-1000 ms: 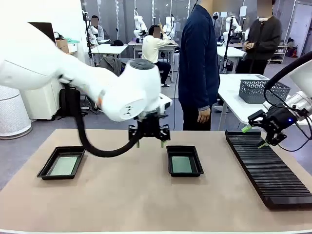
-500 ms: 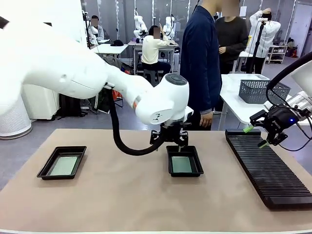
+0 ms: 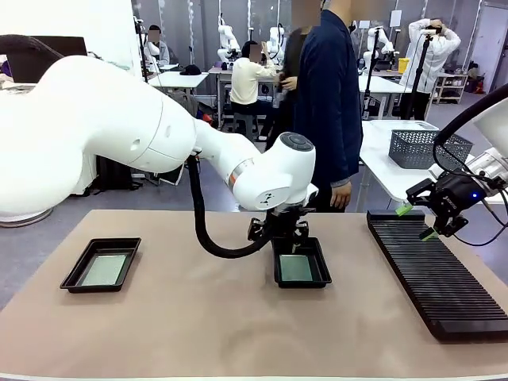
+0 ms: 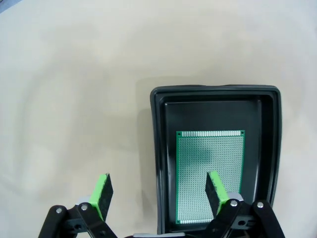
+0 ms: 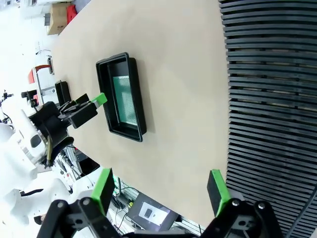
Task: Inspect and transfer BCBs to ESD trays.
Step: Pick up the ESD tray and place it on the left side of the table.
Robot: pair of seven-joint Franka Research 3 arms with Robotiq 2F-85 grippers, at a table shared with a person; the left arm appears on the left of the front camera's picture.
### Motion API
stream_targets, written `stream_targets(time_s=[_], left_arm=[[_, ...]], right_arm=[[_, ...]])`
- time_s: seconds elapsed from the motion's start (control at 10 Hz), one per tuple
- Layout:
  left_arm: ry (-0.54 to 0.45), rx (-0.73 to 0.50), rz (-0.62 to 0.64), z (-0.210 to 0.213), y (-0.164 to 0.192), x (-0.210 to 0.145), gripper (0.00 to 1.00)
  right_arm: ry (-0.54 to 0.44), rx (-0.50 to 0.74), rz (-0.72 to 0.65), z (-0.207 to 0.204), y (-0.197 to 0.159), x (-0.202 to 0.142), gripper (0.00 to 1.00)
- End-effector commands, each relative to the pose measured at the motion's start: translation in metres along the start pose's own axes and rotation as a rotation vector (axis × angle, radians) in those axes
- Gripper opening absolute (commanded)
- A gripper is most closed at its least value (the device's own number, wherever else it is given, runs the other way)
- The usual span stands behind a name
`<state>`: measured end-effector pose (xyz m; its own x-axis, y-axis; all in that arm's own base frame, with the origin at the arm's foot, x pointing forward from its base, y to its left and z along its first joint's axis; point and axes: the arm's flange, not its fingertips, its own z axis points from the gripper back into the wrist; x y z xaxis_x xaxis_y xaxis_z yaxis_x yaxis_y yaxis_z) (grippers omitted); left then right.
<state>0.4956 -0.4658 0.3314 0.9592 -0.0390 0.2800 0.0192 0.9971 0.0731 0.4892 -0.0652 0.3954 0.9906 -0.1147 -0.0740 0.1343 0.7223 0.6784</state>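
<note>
Your spread, empty left hand (image 4: 157, 192) straddles the tray (image 4: 156, 163) wall; the BCB (image 4: 210, 173) looks thin, light, stiff — pinch its long edges, at 3 and 9 o'clock.

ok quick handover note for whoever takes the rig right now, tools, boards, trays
Left tool: open, empty, over the left rim of the middle shallow black plastic tray, one finger above its green perforated circuit board.
Right tool: open, empty, above the long black ribbed rack.
Left black tray also holds a pale green board.
Both trays filled; no loose boards seen.
</note>
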Motion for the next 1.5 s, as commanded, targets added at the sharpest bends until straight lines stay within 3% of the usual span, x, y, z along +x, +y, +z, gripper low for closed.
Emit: stream_targets(time_s=[0.0,0.3,0.4,1.1,1.4], left_arm=[[0.030,-0.006,0.036,-0.011,0.003,-0.001,1.00],[0.053,-0.049,0.033,-0.016,0.010,0.004,1.00],[0.031,0.003,0.024,-0.017,0.004,0.001,1.00],[0.038,-0.010,0.031,-0.017,0.003,0.000,1.00],[0.056,-0.040,0.038,-0.022,0.009,0.005,0.88]], right_arm=[[-0.019,-0.010,-0.024,-0.002,0.001,-0.004,1.00],[-0.019,-0.010,-0.024,-0.002,0.001,-0.004,1.00],[-0.019,-0.010,-0.024,-0.002,0.001,-0.004,1.00],[-0.019,-0.010,-0.024,-0.002,0.001,-0.004,1.00],[-0.019,-0.010,-0.024,-0.002,0.001,-0.004,1.00]])
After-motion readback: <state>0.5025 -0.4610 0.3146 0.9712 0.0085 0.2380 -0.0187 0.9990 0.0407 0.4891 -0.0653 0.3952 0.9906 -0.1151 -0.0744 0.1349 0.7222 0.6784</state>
